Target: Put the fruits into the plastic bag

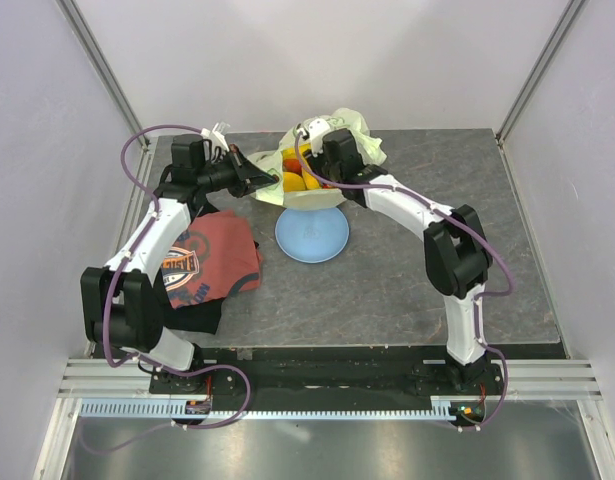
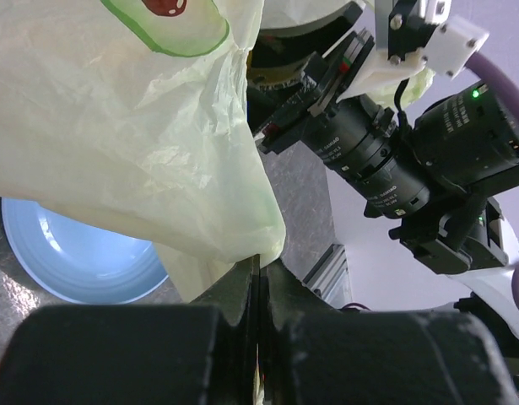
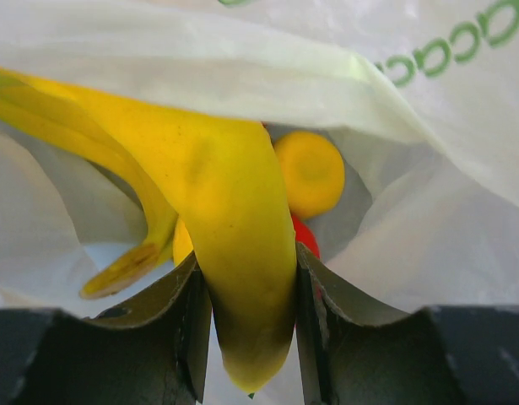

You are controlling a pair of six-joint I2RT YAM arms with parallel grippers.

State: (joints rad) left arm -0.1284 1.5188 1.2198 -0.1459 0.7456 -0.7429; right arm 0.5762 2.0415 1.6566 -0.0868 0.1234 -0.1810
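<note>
The pale yellow-green plastic bag (image 1: 355,135) lies at the back of the table with its mouth held open. My left gripper (image 2: 261,268) is shut on the bag's edge (image 2: 242,236), pulling it to the left. My right gripper (image 3: 246,291) is inside the bag's mouth, shut on a yellow banana (image 3: 234,245). In the right wrist view a second banana (image 3: 116,160), an orange round fruit (image 3: 310,173) and a bit of a red fruit (image 3: 305,236) lie further inside the bag (image 3: 428,228). From above, yellow and orange fruits (image 1: 295,172) show in the bag's mouth between the two grippers.
A round blue plate (image 1: 312,233) sits just in front of the bag, partly under it (image 2: 69,257). A red printed T-shirt (image 1: 205,262) lies on the left under the left arm. Metal frame posts stand at the table's back corners.
</note>
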